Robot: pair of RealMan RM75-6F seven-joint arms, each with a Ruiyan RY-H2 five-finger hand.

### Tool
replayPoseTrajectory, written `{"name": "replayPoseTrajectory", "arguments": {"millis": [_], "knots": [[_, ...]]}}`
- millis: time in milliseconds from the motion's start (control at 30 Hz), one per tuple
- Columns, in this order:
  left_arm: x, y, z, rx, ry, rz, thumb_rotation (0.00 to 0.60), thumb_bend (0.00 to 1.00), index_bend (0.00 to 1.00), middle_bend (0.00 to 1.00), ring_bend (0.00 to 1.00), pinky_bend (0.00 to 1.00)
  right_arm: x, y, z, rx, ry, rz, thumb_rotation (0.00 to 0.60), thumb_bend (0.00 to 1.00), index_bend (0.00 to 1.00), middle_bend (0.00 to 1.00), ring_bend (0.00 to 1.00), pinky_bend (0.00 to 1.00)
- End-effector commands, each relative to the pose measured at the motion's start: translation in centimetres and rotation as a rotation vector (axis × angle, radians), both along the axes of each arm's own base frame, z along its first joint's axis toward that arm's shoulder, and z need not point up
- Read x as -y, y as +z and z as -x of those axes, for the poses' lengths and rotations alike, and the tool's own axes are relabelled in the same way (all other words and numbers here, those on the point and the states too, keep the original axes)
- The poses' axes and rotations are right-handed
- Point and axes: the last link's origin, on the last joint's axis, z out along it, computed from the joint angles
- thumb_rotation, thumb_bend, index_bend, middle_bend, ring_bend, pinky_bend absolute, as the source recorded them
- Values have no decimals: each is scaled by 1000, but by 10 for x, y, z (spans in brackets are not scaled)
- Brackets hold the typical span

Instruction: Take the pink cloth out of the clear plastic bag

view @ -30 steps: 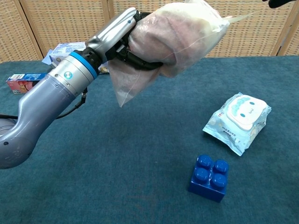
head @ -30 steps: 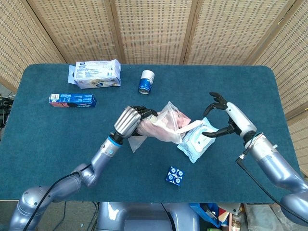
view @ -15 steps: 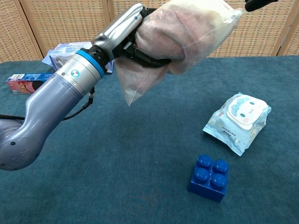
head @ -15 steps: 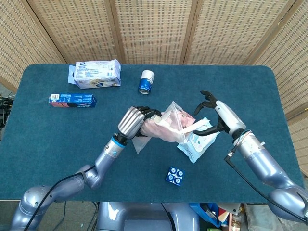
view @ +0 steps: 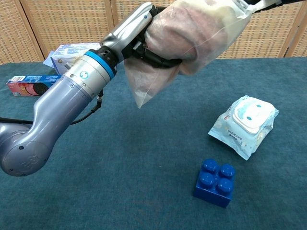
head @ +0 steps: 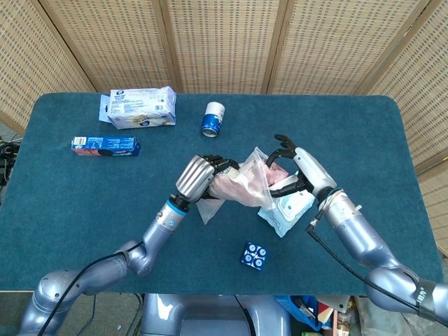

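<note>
My left hand [head: 198, 176] grips the closed end of the clear plastic bag [head: 241, 183] and holds it above the table. The pink cloth [head: 231, 187] is bunched inside the bag. In the chest view the left hand [view: 136, 31] and the bag [view: 201, 33] fill the top of the frame, with the cloth [view: 184, 26] showing through the plastic. My right hand [head: 295, 168] is at the bag's open end, fingers spread around the mouth. A dark fingertip [view: 263, 5] touches the bag's edge at the top right.
A pale blue wipes pack [head: 285, 210] lies under the right hand, with a blue toy brick [head: 253, 255] nearer the front edge. A can [head: 212, 119], a white and blue box [head: 138, 107] and a small flat box [head: 105, 145] sit at the back left.
My right hand has moved left, from beside the wipes pack to the bag's open end. My left hand has carried the bag slightly to the right.
</note>
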Motion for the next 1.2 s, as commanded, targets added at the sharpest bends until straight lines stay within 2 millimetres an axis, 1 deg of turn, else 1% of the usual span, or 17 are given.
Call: {"name": "replayPoseTrajectory", "arguments": {"millis": [33,100,167,233,500,767,867,933,967,1200], "knots": [[0,0,-3,8,1,1,600,297,633,629,556,658,-1,-5,-4,1,4,-5,600,41,464,4,0,0],[0,0,-5,7,-2,-2,600,297,633,629,556,658,-2,-8,-6,-4,14,-9,600,39,463,0,0,0],[0,0,-5,11,2,-1,600,297,633,629,556,658,-3,-10,-8,-11,26,-16,600,19,441,0,0,0],[0,-1,-5,14,7,1,600,298,633,629,556,658,-4,-11,-8,-20,41,-25,600,0,386,0,0,0],[-2,0,-6,22,15,3,600,298,633,629,556,658,-4,-12,-4,-65,97,-44,600,0,217,0,0,0],[-2,-1,-11,26,12,7,600,298,633,629,556,658,-4,-12,-3,-75,121,-64,600,0,189,0,0,0],[-1,-2,-13,27,6,9,600,297,633,629,556,658,-5,-14,-5,-75,130,-72,600,0,104,0,0,0],[-1,-3,-15,26,4,11,600,297,633,629,556,658,-5,-14,-6,-71,134,-77,600,0,26,0,0,0],[0,-3,-15,27,5,12,600,298,633,629,556,658,-5,-14,-6,-70,138,-78,600,0,11,0,0,0],[0,-4,-19,38,13,17,600,298,634,629,556,658,-6,-13,-8,-62,145,-66,600,0,0,0,0,0]]}}
